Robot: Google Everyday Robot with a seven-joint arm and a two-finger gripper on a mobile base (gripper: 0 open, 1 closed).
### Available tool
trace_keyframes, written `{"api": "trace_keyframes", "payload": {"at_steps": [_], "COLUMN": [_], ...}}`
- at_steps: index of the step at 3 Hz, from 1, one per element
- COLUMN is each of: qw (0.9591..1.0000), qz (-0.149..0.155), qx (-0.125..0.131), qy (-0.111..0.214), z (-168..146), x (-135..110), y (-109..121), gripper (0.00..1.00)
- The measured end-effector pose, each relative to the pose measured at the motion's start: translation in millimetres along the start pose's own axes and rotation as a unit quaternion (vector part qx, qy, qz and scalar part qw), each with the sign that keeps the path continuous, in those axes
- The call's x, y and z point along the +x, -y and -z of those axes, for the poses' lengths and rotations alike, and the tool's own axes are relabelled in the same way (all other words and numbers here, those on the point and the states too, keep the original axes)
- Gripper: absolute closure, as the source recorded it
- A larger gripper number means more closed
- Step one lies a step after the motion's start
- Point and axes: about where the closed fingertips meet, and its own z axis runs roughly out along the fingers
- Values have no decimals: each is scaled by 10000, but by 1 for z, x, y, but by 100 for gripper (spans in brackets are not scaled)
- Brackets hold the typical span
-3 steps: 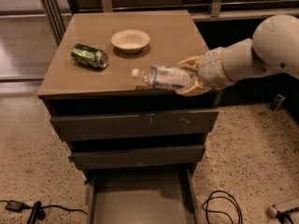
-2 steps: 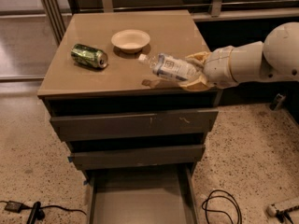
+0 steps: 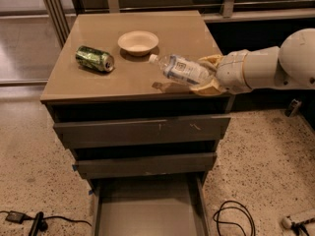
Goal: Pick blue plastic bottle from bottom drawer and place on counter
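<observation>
Grey bottom drawer [image 3: 147, 216] open, hand [image 3: 207, 74] holding blue plastic bottle [image 3: 181, 69], seemingly above counter [image 3: 98, 85]

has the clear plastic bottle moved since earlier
Yes. In the end effector at the tan counter's right edge, the clear plastic bottle swung its white cap up, nearer the beige bowl.

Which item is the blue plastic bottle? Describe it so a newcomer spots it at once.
Find the tan counter topping the grey drawer cabinet. Over its right front part, the gripper is shut on the blue plastic bottle, tilted with its cap up-left. It is clear with a white cap and pale label, unlike the green can and beige bowl further left.
</observation>
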Motion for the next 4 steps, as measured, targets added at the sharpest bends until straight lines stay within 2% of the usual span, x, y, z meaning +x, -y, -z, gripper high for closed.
{"api": "trace_keyframes", "payload": {"at_steps": [1,2,4], "qw": [9999,9993,9962], "qz": [56,137,81], "qx": [-116,-345,-849], "qy": [36,-6,-153], "z": [-9,-32,-79], "x": [-5,-7,-1], "y": [3,14,29], "gripper": [100,100,100]}}
